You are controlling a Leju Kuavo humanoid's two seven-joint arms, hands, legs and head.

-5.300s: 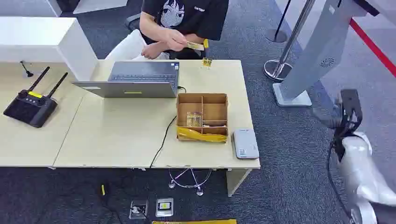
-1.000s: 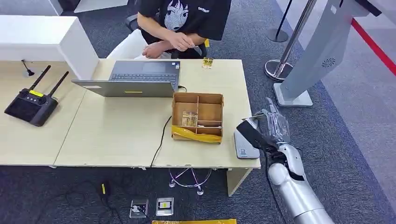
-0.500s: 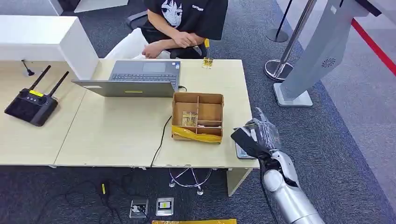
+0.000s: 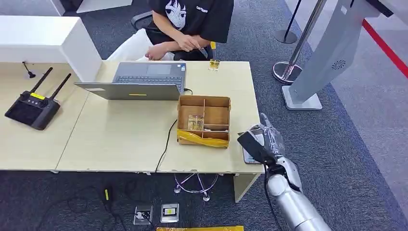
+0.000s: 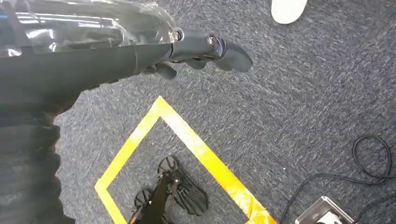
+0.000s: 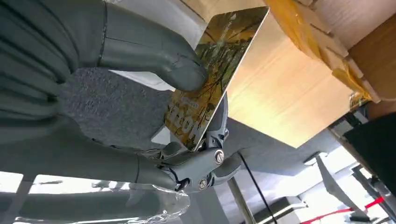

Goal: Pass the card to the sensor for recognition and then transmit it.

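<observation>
My right hand [image 4: 265, 138], wrapped in clear plastic, hovers over the table's near right corner, above the grey sensor [image 4: 248, 157], which it mostly hides. In the right wrist view the thumb [image 6: 154, 56] presses a yellow-and-brown printed card [image 6: 219, 65] against the fingers behind it. The card sticks out over the wooden tabletop [image 6: 275, 102], tilted on edge. My left hand [image 5: 201, 49] hangs over the carpet with its fingers stretched out and nothing in them.
A cardboard box with compartments [image 4: 204, 120] stands just left of the sensor. Behind it are a laptop [image 4: 139, 82], a small stand [image 4: 214, 64] and a seated person [image 4: 192, 24]. A black controller [image 4: 31, 108] lies far left. A white kiosk [image 4: 327, 53] stands to the right.
My right arm has swung in from the far right and brought the hand with the card over the sensor, edging left and nearer in the last half second. The person has shifted slightly.
</observation>
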